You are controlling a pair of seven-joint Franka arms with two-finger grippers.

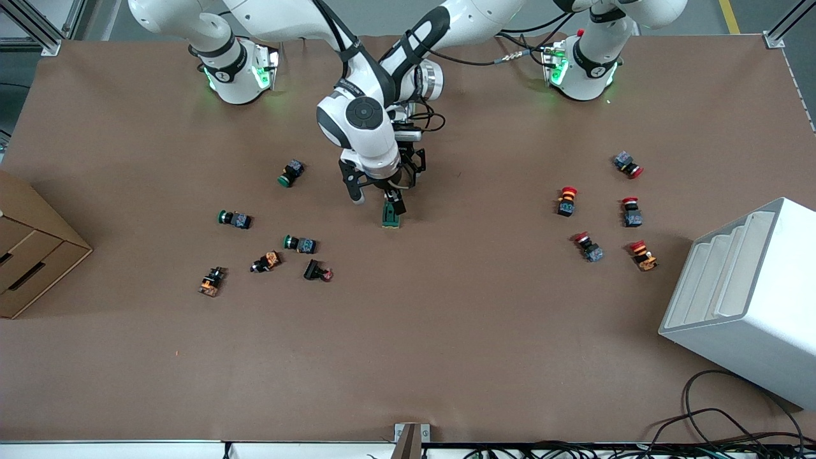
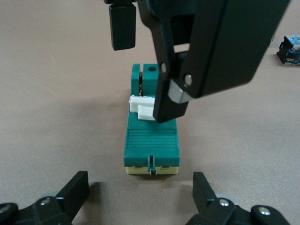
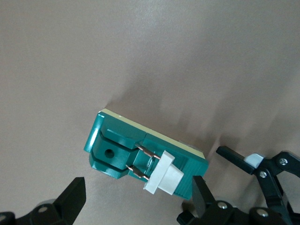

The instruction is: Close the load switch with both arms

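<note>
The load switch (image 1: 390,218) lies on the brown table near its middle. It is a dark green block on a cream base (image 2: 151,140), with its white lever (image 2: 140,104) raised on two copper blades (image 3: 140,161). My right gripper (image 1: 377,196) hangs over the switch, open, straddling the lever end. One fingertip (image 2: 165,105) is near the side of the white lever (image 3: 164,176), and the other stands clear. My left gripper (image 2: 140,190) is low by the table, open, its fingers just short of the switch's cream end and nothing between them. It sits under the right wrist (image 1: 411,167).
Green-capped push buttons (image 1: 292,172) and orange-bodied parts (image 1: 266,261) lie scattered toward the right arm's end. Red-capped push buttons (image 1: 566,201) lie toward the left arm's end. A cardboard box (image 1: 32,248) and a white rack (image 1: 746,299) stand at the table's two ends.
</note>
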